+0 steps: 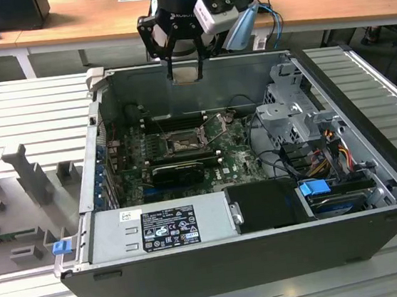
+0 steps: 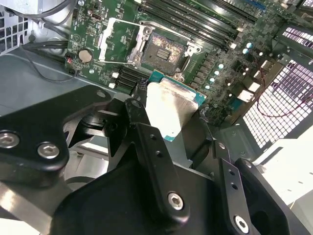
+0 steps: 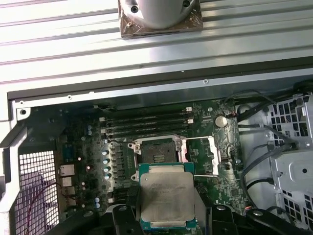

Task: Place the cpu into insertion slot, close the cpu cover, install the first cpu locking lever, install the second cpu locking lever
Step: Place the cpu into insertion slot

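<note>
The ribbed metal counter (image 1: 29,110) carries an open computer case (image 1: 198,270), and we're looking down into it. Nearest us, on our side of the insertion slot (image 3: 157,152), sits the grey power supply (image 1: 164,227). Then comes the long black card (image 1: 178,171), just in front of the slot. The slot itself is dark and bare, with nothing seated in it. Right beside the slot, the cpu cover (image 3: 213,156) stands swung open, so the way in looks free.

Beyond the slot and well above it hangs the claw (image 1: 187,73). Its fingers (image 2: 146,142) are clamped on opposite edges of the cpu (image 3: 167,198), metal top up. We'd call this step one, the placing: chip in hand, not yet over the socket.

By our reckoning, that step calls for the chip to sit squarely over the slot, level, with its edges lined up to the silver rim before it goes down. Farthest off, past the slot and the case's back wall, runs a wooden desk (image 1: 83,18).
</note>
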